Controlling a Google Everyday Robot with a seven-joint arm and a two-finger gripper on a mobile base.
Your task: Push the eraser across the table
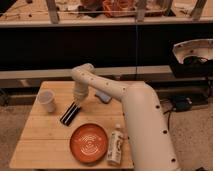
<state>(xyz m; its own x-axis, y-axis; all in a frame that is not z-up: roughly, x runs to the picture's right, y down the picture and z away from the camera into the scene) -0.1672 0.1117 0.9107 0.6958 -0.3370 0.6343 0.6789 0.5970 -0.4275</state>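
Observation:
The eraser (70, 113), a flat black oblong block with pale lengthwise stripes, lies at a slant on the light-wood slatted table (40, 142), left of centre. My white arm reaches from the right over the table. My gripper (78, 101) points down right above the eraser's far end, touching or nearly touching it.
A pale cup (47, 101) stands left of the eraser. An orange plate (89, 143) lies near the front edge, with a white bottle (115, 145) lying to its right. A small blue-grey pad (103, 97) sits behind the arm. A dark shelf unit runs behind the table.

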